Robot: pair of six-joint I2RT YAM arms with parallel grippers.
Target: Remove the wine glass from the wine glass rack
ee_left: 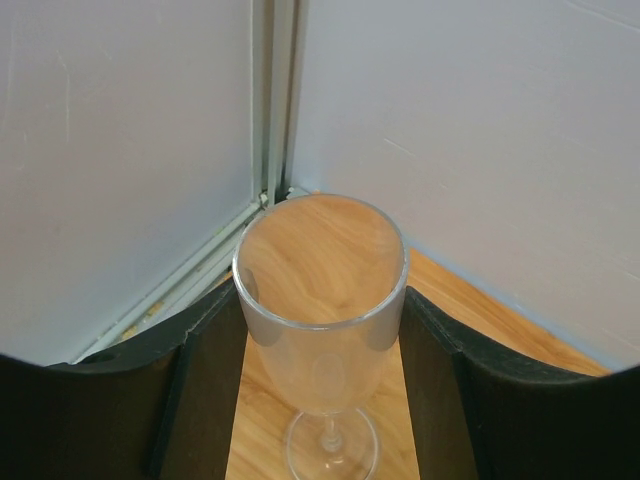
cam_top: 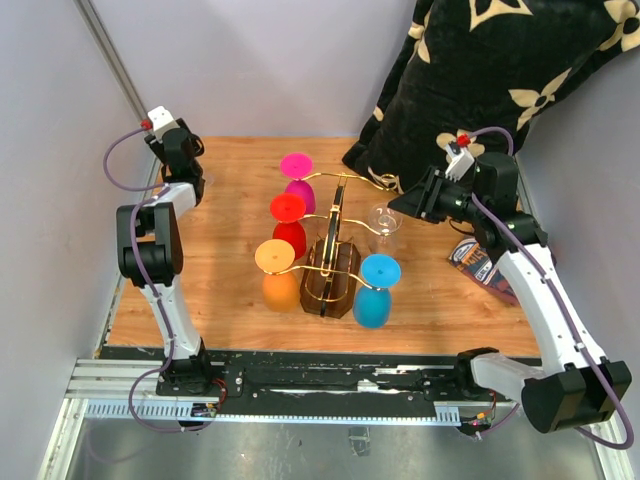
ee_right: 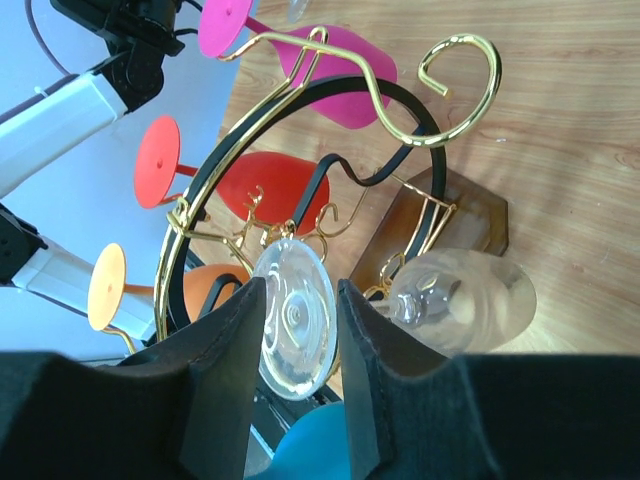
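The wine glass rack [cam_top: 338,200], gold wire on a dark brown base, stands mid-table. On its right side a clear wine glass [cam_top: 385,220] hangs upside down. My right gripper [cam_top: 412,204] reaches it from the right. In the right wrist view its fingers [ee_right: 300,292] straddle the glass's round foot [ee_right: 297,318], open with a sliver of gap at the right finger. The bowl [ee_right: 475,300] shows to the right. At the far left corner my left gripper [cam_top: 170,138] is shut [ee_left: 320,292] on the bowl of another clear wine glass [ee_left: 322,300], which is upright with its foot low over the wood.
Pink [cam_top: 297,178], red [cam_top: 289,222], orange [cam_top: 279,276] and blue [cam_top: 376,292] glasses hang upside down on the rack. A black flower-patterned cushion [cam_top: 480,70] leans at the back right. A dark packet [cam_top: 472,258] lies under the right arm. Walls close in on the left corner.
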